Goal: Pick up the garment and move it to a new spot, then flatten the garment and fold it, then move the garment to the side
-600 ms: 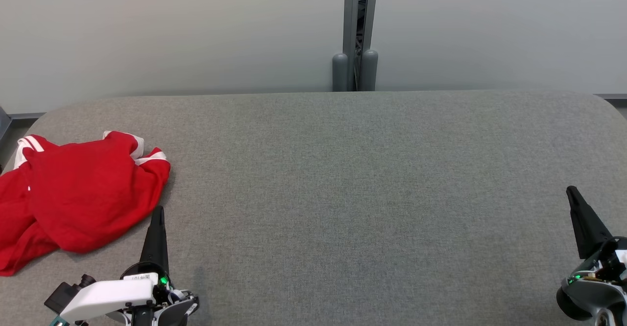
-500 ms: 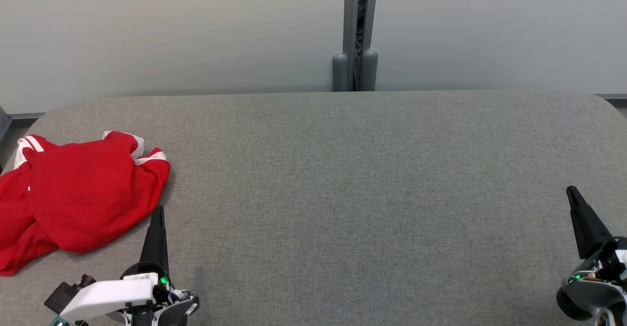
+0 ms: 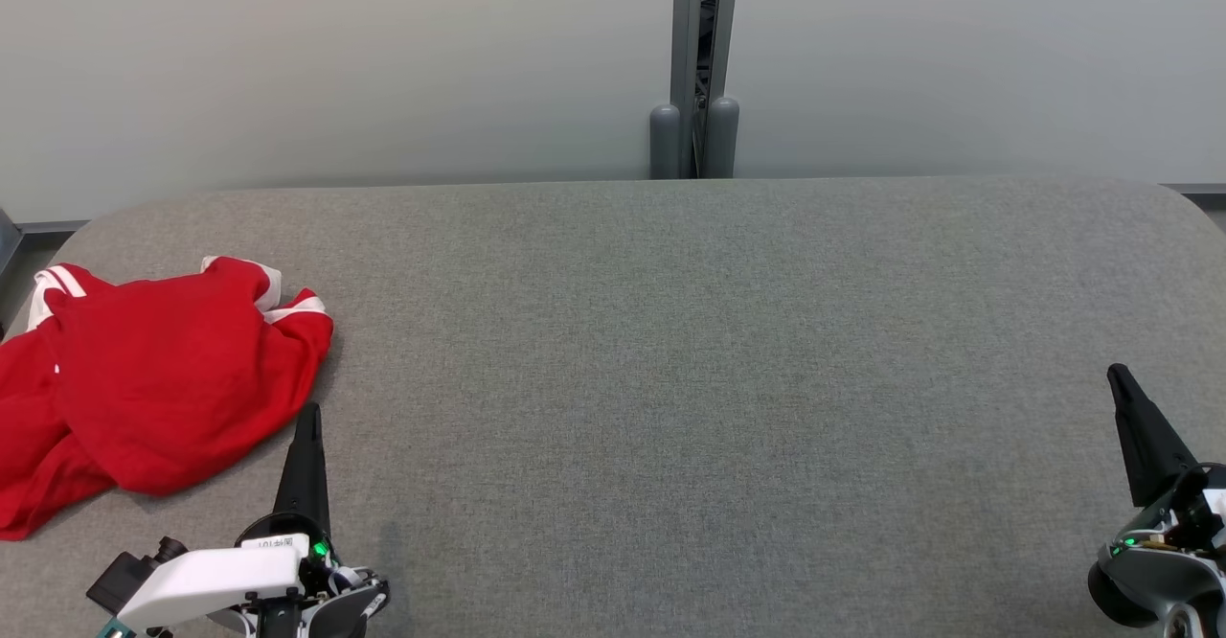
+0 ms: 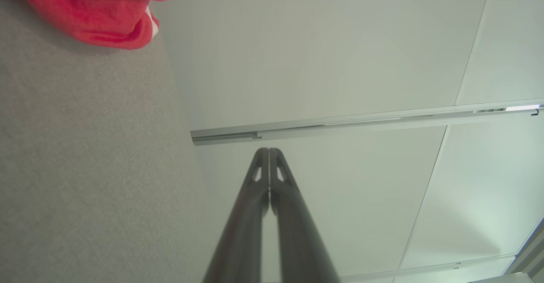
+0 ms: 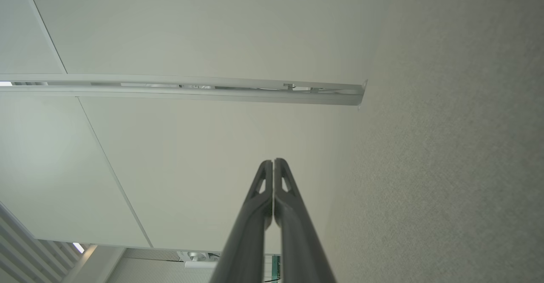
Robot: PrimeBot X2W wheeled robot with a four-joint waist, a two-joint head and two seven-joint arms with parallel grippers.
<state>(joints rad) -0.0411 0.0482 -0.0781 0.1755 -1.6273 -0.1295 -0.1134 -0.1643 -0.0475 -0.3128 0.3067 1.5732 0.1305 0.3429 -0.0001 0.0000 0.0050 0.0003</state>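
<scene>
The garment [image 3: 144, 379] lies on the table's [image 3: 670, 379] left end.

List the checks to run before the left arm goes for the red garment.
1. Garment found: red garment lies crumpled at the table's left end: ok.
2. Left tool open for a grasp: shut, empty: not ok.
3. Left tool's way to the garment free: nothing between them: ok.
4. Right tool out of the way: shut, at the far right: ok.
5. Room for a new spot: table's middle is bare: ok.
6. Garment's whole outline seen: cut by the head view's left edge: not ok.
</scene>
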